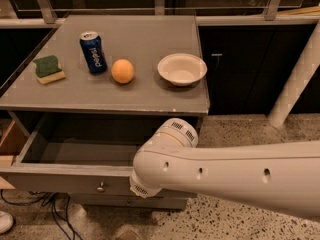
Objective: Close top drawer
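Top drawer [55,180], open: my pincer sat hidden behind my arm [225,179] by its front, grip I could not tell; a blind off-centre shove risked jamming it

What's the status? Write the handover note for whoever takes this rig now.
End effector: hidden behind the white arm, low at the drawer front.
Top drawer: pulled well out below the tabletop; its knob is in view, left of the arm.
Done: drawer not shut yet.
Left: push the drawer fully in.
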`<state>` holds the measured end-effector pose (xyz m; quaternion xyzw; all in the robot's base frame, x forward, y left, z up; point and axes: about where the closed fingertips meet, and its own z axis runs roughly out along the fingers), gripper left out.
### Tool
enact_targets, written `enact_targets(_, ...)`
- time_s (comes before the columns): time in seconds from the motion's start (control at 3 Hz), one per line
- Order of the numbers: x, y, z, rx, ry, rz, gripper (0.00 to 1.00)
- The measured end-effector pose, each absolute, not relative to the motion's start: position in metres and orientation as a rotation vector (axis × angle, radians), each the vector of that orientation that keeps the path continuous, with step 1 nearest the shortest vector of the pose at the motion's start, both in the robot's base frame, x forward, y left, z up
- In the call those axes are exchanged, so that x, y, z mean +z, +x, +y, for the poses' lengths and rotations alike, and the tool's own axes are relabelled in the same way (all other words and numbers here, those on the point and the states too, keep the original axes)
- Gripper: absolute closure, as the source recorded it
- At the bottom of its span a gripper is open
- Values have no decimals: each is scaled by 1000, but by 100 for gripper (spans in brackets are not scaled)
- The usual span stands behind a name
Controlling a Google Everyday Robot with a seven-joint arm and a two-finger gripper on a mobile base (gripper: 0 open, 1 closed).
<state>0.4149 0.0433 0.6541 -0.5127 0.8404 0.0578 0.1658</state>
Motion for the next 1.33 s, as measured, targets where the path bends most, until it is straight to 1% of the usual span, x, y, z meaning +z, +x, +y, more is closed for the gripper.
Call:
enact_targets(0.67,669,465,74,180,-1354,2339,100)
enact_targets(1.33,658,460,67,169,-1357,2375,100)
